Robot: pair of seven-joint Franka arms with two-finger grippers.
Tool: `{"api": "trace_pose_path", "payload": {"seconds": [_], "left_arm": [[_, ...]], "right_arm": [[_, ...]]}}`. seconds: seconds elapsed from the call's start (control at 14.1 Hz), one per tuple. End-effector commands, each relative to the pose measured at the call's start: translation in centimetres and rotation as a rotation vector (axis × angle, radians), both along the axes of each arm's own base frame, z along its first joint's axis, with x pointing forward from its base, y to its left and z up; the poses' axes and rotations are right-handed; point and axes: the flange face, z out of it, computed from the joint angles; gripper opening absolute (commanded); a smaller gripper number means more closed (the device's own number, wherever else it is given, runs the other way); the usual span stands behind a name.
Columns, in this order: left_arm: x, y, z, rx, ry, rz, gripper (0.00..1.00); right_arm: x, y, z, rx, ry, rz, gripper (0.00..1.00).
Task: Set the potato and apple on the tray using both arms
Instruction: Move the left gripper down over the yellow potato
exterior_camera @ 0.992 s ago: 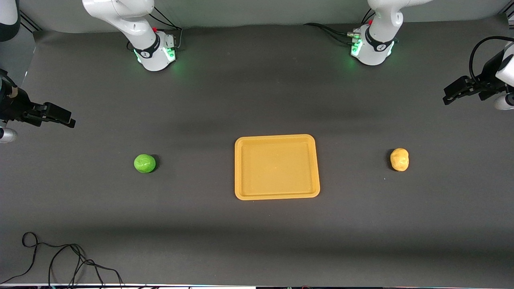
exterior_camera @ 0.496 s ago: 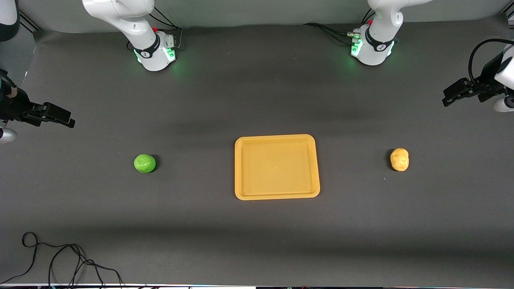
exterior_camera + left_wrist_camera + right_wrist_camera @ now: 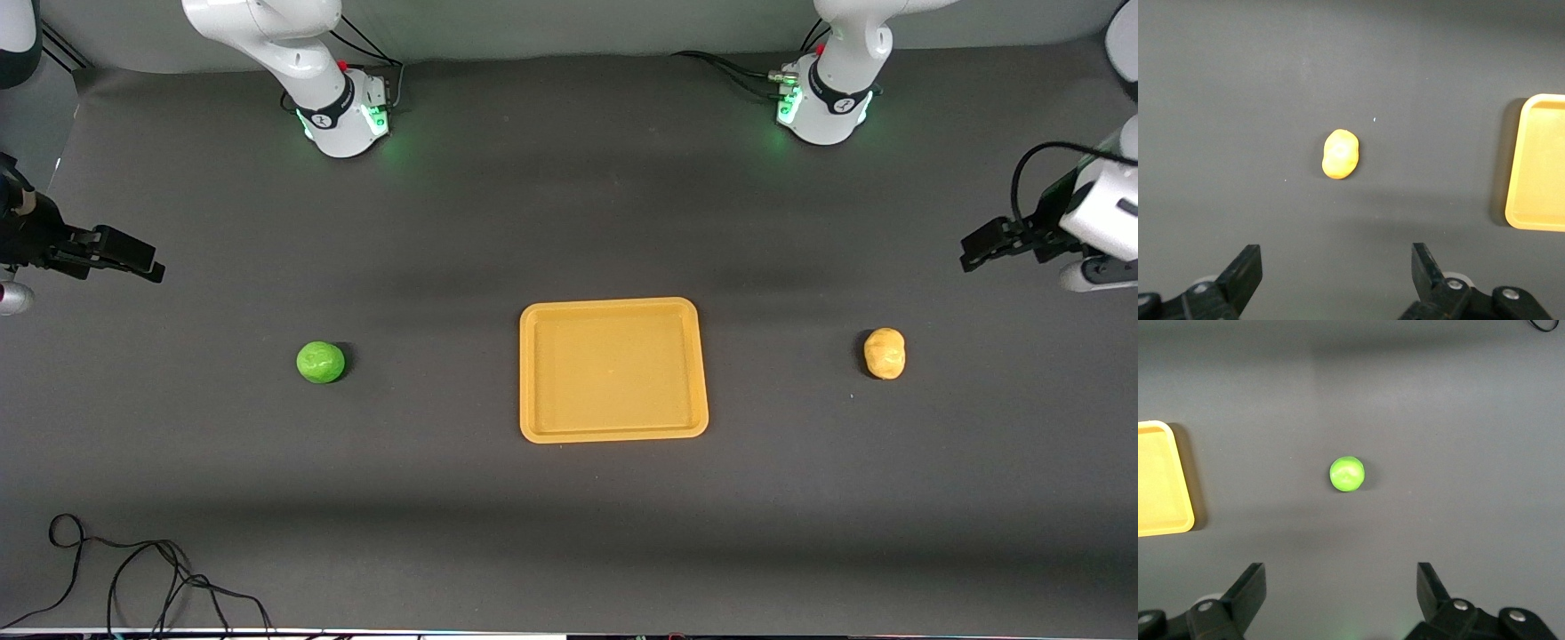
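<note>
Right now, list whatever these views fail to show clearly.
- Tray: both wrist views cut it off at an edge; only the front view shows it whole.
- Right gripper and left gripper: the front view shows them edge-on, their arms running out of frame.
- Undersides of the potato and apple: hidden against the table.
- Cable: runs off the front view's edge.

High front camera faces both bases; wrist cameras look down, sharing the tray.

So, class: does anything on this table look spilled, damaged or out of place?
Nothing stands out. The tray lies flat and square, with the apple and potato intact on the mat, one toward each end. A loose black cable trails along the near edge.
</note>
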Motion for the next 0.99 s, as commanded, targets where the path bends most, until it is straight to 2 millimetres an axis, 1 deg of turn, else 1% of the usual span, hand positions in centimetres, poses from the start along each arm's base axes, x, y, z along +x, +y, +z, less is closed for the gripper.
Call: {"api": "trace_pose_path", "payload": {"seconds": [0.0, 0.28, 0.43, 0.71, 0.85, 0.92], "left_arm": [[-0.3, -0.1, -2.6, 0.002, -0.020, -0.014, 1.00], [0.6, 0.1, -6.9, -0.003, -0.012, -0.014, 1.00], [1.2, 0.2, -9.7, -0.005, -0.006, -0.016, 1.00], [2.1, 0.4, -14.9, -0.011, 0.009, -0.017, 1.00], [2.8, 0.6, -18.2, -0.017, -0.001, -0.014, 1.00], [3.3, 0.8, -20.4, -0.021, 0.003, -0.013, 1.00]], "right_arm": [[0.1, 0.2, 1.2, -0.013, -0.011, 0.004, 1.00], [0.1, -0.1, 1.6, -0.012, -0.021, 0.004, 1.00], [0.2, 0.0, 1.7, -0.015, -0.027, 0.007, 1.00], [0.7, 0.3, 1.2, -0.023, -0.041, 0.013, 1.00], [0.8, 0.4, 0.8, -0.023, -0.035, 0.016, 1.00], [0.8, 0.5, 0.8, -0.023, -0.032, 0.017, 1.00]]}}
